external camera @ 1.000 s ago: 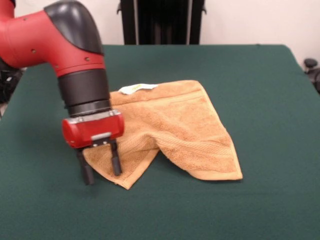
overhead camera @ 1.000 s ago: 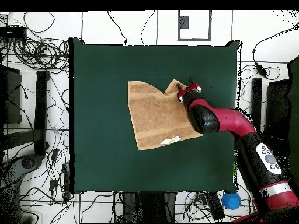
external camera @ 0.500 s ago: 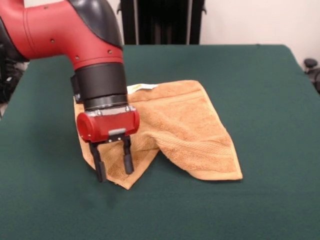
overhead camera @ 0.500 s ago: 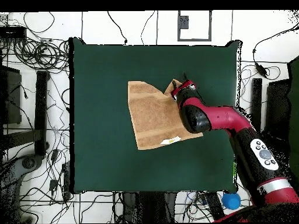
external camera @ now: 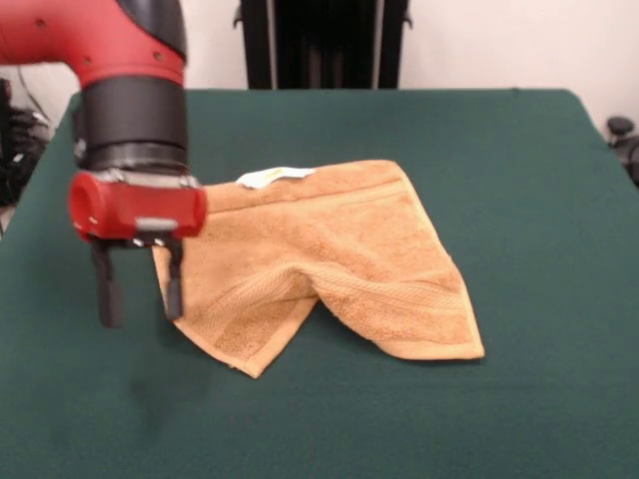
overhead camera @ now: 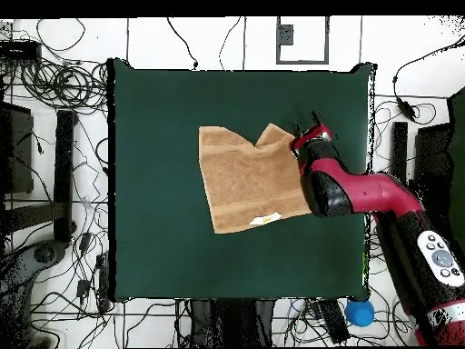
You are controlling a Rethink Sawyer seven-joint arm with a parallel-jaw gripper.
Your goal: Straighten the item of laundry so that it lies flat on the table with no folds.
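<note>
Laundry, in the form of a tan-orange towel (external camera: 329,264), is seen near the middle of the table (external camera: 529,170), with a white tag (external camera: 274,177) at its far edge. One near corner is folded over, so that a raised ridge runs across the cloth and a pointed flap (external camera: 250,344) juts toward the camera. The gripper (external camera: 138,294) is held just beside the towel's edge, its two fingers spread apart and empty; one finger overlaps the cloth's edge in the front view, though contact cannot be confirmed.

If the fingers are lowered where they hang, bare table may be pinched instead of cloth, or only a single layer caught, and the fold could be dragged rather than opened. A pull in the wrong direction might bunch the towel further.

What lies under the folded flap is hidden. In the overhead view the towel's edge nearest the gripper (overhead camera: 309,138) is partly covered by the arm (overhead camera: 363,195), and the gripper's height above the table cannot be judged.
</note>
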